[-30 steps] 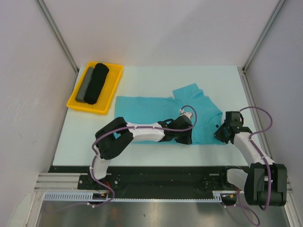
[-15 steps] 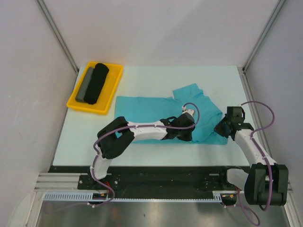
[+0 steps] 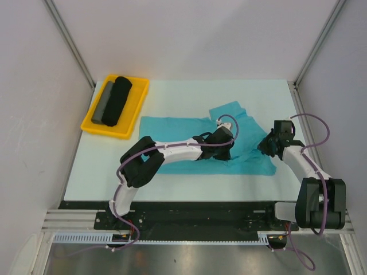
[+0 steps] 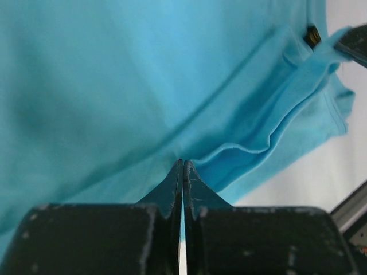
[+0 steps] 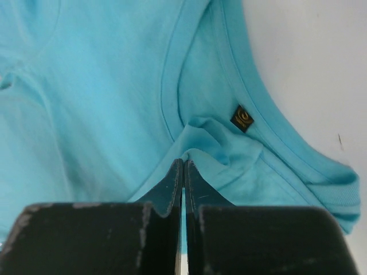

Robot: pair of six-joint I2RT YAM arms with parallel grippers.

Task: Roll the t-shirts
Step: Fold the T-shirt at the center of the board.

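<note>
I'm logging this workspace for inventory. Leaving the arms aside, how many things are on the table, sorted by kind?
T-shirts: 1, the teal t-shirt
Fabric rolls: 2, the black roll and the grey roll
Trays: 1, the yellow tray
Total: 4

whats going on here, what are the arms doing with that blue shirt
Both arms are working on the teal t-shirt spread on the table. The left gripper is pinched shut on a fold of its fabric, and the right gripper is pinched shut on it by the collar, near the dark tag. The shirt is not rolled yet. A black roll and a grey roll lie in the yellow tray.
</note>
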